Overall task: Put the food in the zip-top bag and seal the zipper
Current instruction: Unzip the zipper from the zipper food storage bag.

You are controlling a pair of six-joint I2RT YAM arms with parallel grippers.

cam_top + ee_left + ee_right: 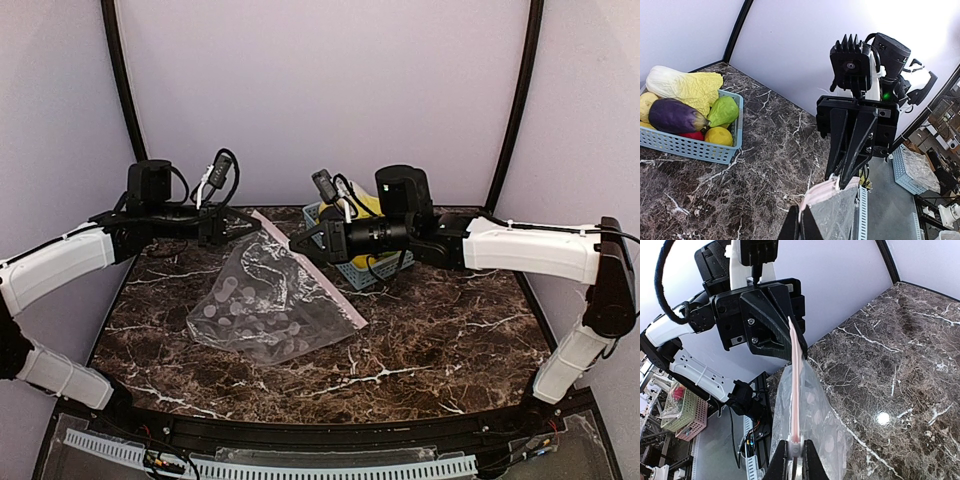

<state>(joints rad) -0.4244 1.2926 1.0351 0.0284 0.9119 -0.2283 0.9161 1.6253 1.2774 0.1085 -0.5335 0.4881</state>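
The clear dotted zip-top bag (262,298) hangs above the table from both grippers. Its pink zipper (322,283) is stretched between both grippers. My left gripper (222,228) is shut on the far end of the strip, seen in the left wrist view (801,226). My right gripper (298,245) is shut on the white slider (797,447) of the zipper (795,380). The food sits in the light blue basket (715,151): yellow cabbage (687,87), purple eggplant (674,116), a green piece (723,110), a yellow fruit (719,136). I see no food in the bag (820,420).
The basket (372,270) stands at the back centre, right behind my right gripper. The table is dark marble (430,340) with a black front rim. Purple walls close the back and sides.
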